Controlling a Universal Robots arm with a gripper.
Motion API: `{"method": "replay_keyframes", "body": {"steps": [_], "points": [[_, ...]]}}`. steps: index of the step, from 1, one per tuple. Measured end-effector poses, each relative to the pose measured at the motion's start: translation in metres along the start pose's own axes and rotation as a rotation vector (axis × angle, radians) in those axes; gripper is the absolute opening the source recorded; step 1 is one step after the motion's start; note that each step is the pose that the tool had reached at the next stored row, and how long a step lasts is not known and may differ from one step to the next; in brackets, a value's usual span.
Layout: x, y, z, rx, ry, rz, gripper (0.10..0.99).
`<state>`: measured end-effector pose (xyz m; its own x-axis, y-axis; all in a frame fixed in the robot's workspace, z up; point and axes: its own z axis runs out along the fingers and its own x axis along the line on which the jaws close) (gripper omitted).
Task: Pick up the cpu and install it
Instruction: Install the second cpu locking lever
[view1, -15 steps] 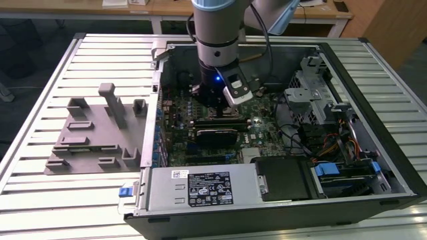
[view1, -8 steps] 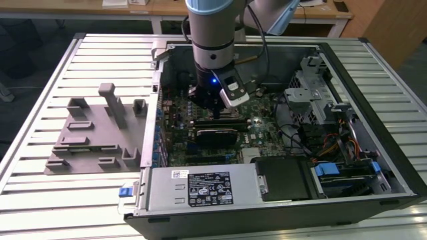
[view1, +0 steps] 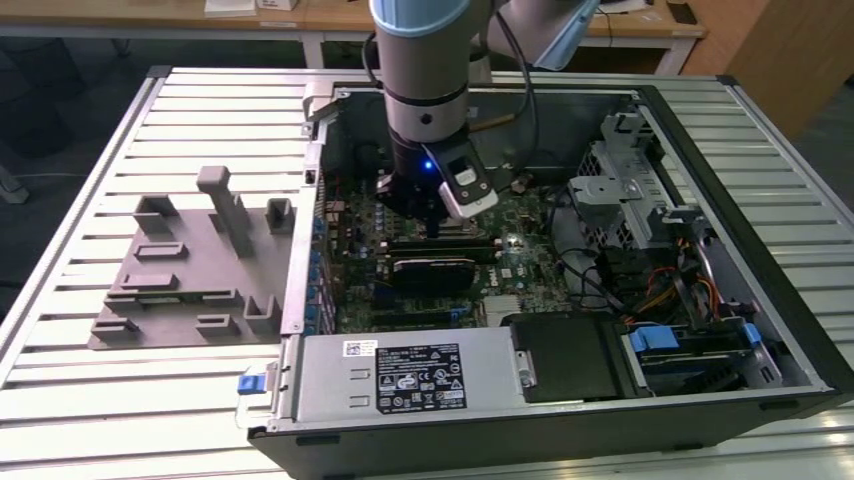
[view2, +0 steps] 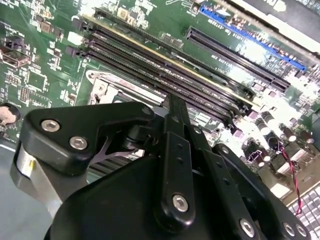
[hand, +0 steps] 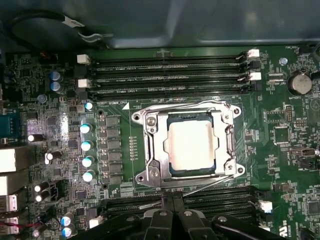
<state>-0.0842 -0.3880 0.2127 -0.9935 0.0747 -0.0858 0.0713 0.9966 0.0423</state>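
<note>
One gripper (view1: 434, 228) hangs low inside the open computer case (view1: 747, 330), its black fingers (hand: 170, 220) drawn together with nothing between them, just above the motherboard (hand: 45, 100). Near them, the cpu (hand: 192, 146) lies flat in the motherboard's metal socket frame (hand: 150, 145), between two banks of memory slots (hand: 165, 72). Beside the case stands a grey fixture tray (view1: 180, 275).

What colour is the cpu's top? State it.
Pale silvery-grey, plain metal with no pattern; the cpu shows best in the first wrist view, sitting in its socket.
</note>
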Motion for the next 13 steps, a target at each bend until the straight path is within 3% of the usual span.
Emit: {"method": "replay_keyframes", "body": {"steps": [8, 13], "points": [[0.0036, -0.0102, 0.0052, -0.047, 0.0035, 0.001, 0.106], [0.0073, -0.0160, 0.0073, -0.085, 0.0062, 0.004, 0.106]]}}
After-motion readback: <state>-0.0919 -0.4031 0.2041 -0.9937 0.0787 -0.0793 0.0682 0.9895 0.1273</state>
